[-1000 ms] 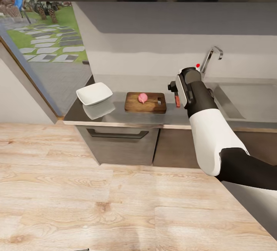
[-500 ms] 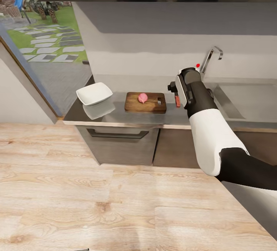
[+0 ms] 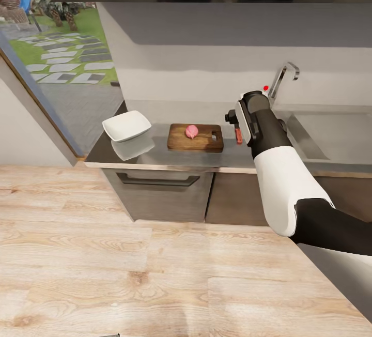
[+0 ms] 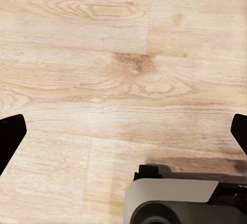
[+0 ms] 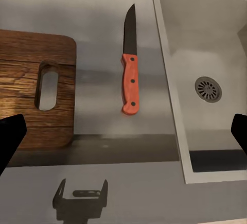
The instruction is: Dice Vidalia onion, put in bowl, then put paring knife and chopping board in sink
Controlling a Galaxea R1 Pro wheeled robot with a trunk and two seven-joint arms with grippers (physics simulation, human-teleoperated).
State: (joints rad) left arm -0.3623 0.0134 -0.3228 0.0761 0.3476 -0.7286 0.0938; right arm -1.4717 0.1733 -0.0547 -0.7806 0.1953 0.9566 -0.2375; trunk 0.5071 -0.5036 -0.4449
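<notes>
A pinkish Vidalia onion (image 3: 191,131) rests whole on the brown chopping board (image 3: 195,138), which lies on the grey countertop (image 3: 155,157). Left of the board stands the white bowl (image 3: 126,125). The red-handled paring knife (image 5: 130,82) lies flat on the countertop between the board (image 5: 31,100) and the steel sink (image 5: 206,49). My right gripper (image 5: 123,136) hovers above the knife, open wide with nothing held. In the head view my right forearm (image 3: 256,120) covers most of the knife (image 3: 238,134). My left gripper (image 4: 123,134) hangs open over the wood floor.
The sink basin (image 3: 336,135) and chrome tap (image 3: 282,77) with a red knob are right of the arm. Dark cabinets hang above and sit under the counter. Glass doors to a garden stand at the left. My base (image 4: 180,198) is below the left gripper.
</notes>
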